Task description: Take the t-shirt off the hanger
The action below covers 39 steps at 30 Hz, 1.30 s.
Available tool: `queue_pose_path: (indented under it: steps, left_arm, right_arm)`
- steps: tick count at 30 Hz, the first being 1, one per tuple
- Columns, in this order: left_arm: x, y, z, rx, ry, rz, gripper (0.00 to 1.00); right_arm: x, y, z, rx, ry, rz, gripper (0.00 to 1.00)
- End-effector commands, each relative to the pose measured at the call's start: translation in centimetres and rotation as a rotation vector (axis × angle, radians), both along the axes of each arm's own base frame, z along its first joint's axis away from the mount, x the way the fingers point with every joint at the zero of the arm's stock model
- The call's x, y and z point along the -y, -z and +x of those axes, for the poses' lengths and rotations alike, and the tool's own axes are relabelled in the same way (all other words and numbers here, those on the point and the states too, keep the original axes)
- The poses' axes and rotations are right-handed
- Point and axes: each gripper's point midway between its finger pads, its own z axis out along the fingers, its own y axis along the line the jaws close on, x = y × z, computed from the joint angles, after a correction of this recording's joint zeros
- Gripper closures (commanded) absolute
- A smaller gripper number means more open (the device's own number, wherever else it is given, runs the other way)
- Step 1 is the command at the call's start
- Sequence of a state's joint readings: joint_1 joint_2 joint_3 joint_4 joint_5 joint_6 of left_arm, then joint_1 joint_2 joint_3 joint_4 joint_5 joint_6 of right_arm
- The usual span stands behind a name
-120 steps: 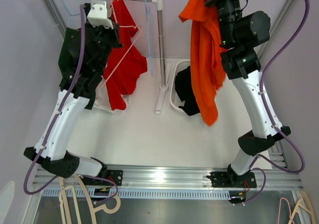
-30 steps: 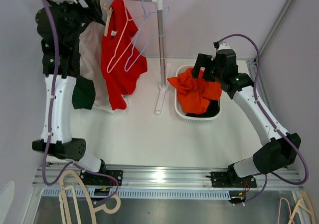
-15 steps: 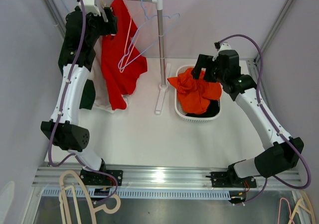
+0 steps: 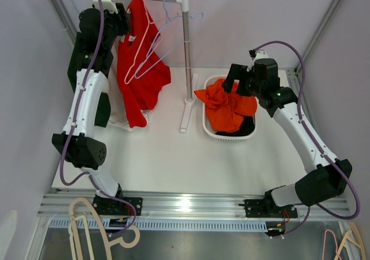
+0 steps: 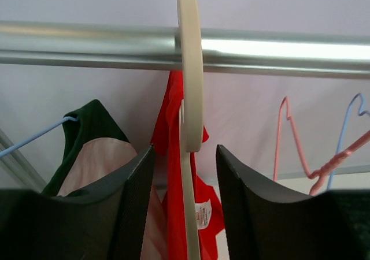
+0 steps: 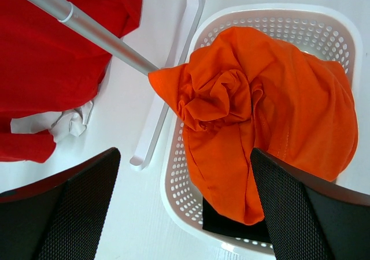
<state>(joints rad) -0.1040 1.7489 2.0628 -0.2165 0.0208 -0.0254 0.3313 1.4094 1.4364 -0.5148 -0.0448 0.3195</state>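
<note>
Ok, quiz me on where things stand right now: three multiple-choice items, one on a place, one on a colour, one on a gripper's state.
1. Where is the orange t-shirt?
A. hanging on the rail
B. in the white basket
C. flat on the table

2. What colour is the hanger that the left gripper straddles?
A. blue
B. pink
C. cream

3. What state is the right gripper in?
A. open, holding nothing
B. shut on the orange t-shirt
C. shut on the basket's rim

Answers:
1 B: the shirt lies bunched in the basket, spilling over its rim.
2 C: the left wrist view shows a cream hook between the two fingers.
3 A: its fingers stand wide apart above the basket, with nothing gripped between them.
</note>
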Motion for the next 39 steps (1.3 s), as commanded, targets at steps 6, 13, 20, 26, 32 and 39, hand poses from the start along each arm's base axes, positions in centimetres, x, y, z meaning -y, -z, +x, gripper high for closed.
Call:
queue_pose_path:
  steps: [6, 13, 20, 26, 32, 39]
  left_arm:
    - [-0.4, -0.3, 0.9, 0.004, -0.019, -0.001, 0.46]
    - [-0.4, -0.1, 1.5, -0.008, -0.021, 0.003, 0.81]
    - [-0.5, 0.8, 2.1, -0.038, -0.034, 0.002, 0.99]
    - [0.2, 0.2, 1.8, -0.035, 0.001, -0.001, 0.99]
    - [0.1, -3.8, -0.5, 0.045, -0.007, -0.014, 0.99]
    - [-0.7, -6.6, -3.4, 0.105, -0.038, -0.031, 0.99]
  right_arm:
    - [0.0, -1.5, -0.1, 0.049, -0.021, 0.021, 0.00]
    - [0.1, -1.4, -0.1, 0.048, -0.019, 0.027, 0.01]
    - [0.0, -1.2, -0.1, 0.041, -0.029, 0.037, 0.00]
    - [0.0, -1.2, -0.1, 0.043, -0.031, 0.041, 0.00]
    - [-0.1, -1.3, -0.3, 0.047, -0.039, 0.048, 0.00]
    - [-0.1, -1.3, -0.8, 0.047, -0.046, 0.054, 0.00]
